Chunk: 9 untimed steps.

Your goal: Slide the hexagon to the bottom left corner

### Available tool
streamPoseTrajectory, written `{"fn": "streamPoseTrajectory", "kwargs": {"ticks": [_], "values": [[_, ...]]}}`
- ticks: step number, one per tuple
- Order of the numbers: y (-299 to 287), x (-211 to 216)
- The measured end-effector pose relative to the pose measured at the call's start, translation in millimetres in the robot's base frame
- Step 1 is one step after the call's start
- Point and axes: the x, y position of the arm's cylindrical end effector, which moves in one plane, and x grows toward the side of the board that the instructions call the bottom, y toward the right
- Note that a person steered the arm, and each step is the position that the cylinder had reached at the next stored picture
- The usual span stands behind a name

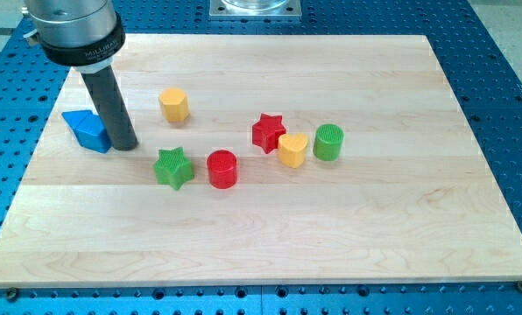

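Note:
A yellow hexagon block (174, 104) sits in the upper left part of the wooden board (270, 236). My tip (125, 144) rests on the board to the lower left of the hexagon, apart from it. It touches the right side of a blue block (87, 129), whose shape I cannot make out.
A green star (173, 168) and a red cylinder (222, 169) lie below the hexagon. A red star (268, 132), a yellow heart (292, 150) and a green cylinder (328, 142) cluster at the centre. A blue perforated table (506, 105) surrounds the board.

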Motion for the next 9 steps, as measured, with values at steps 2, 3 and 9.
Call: {"fn": "streamPoseTrajectory", "kwargs": {"ticks": [2, 3, 9], "values": [[24, -5], [39, -24], [89, -109]]}}
